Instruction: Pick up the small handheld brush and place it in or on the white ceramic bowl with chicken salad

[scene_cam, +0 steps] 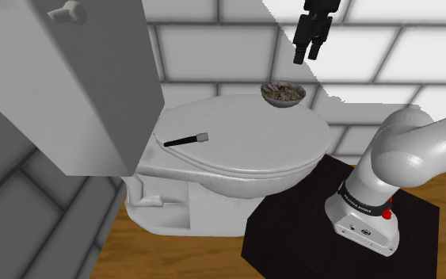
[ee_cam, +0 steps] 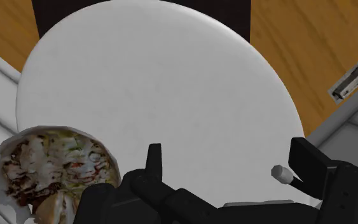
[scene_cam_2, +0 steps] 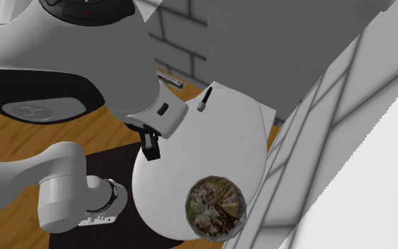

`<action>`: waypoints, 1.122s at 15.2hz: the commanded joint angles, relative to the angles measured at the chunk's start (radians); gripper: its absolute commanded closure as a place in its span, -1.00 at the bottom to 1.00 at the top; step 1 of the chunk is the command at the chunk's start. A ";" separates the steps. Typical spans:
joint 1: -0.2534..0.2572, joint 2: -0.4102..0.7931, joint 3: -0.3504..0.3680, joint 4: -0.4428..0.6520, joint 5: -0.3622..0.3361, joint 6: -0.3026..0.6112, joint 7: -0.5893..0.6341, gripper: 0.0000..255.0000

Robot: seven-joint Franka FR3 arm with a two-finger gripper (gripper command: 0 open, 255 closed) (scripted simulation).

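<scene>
Claw (scene_cam: 306, 55) spread wide over toilet lid (scene_cam: 249, 135); brush (scene_cam: 186, 141), bowl (scene_cam: 283, 95) well apart

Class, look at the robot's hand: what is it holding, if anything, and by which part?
Nothing. The hand hangs open high above the toilet lid, where the brush lies untouched.

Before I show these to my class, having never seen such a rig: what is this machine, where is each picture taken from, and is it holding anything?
It is a white robot arm standing on a black box. One picture looks from beside its base, one from overhead, and one from a camera on its hand. On the closed toilet lid lie a small black-handled brush and a bowl of salad. The end effector hangs above the lid, open, holding nothing.
</scene>
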 commanded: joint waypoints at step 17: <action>0.170 0.525 0.091 0.157 -0.009 0.309 -0.258 -1.00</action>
